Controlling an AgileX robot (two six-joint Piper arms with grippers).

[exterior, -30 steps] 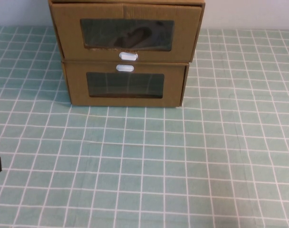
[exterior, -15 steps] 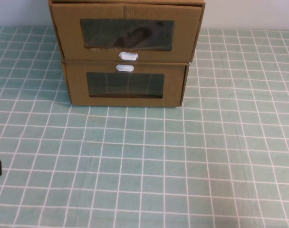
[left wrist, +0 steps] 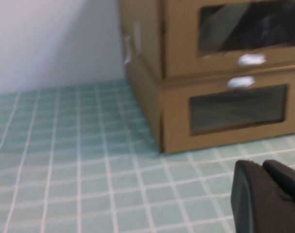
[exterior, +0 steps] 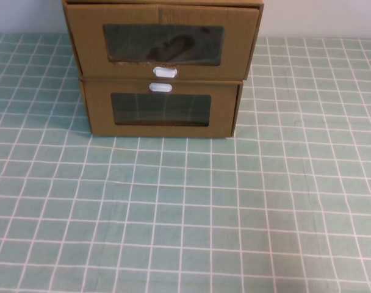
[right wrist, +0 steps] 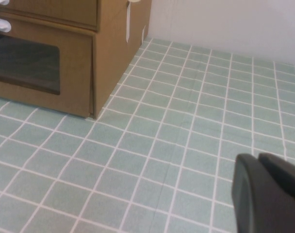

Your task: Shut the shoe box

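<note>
The shoe box [exterior: 88, 43] is the upper of two stacked brown cardboard boxes at the table's far middle. Its white pull tab [exterior: 164, 72] sits below its clear window, and a dark shoe shows through the window. Its drawer front looks about level with the box below. It also shows in the left wrist view [left wrist: 181, 39] and the right wrist view [right wrist: 40, 9]. Neither gripper shows in the high view. My left gripper [left wrist: 261, 166] is shut and empty, low over the table, well in front of the boxes on the left. My right gripper [right wrist: 258, 158] is shut and empty, in front on the right.
The lower cardboard box [exterior: 222, 110] has its white tab [exterior: 161, 87] above its window and carries the shoe box. A green checked cloth [exterior: 185, 213] covers the table. A white wall [left wrist: 50, 39] stands behind the boxes.
The left gripper's dark tip, seen at the left edge of the high view, has drawn back out of that view. The boxes have not moved.
</note>
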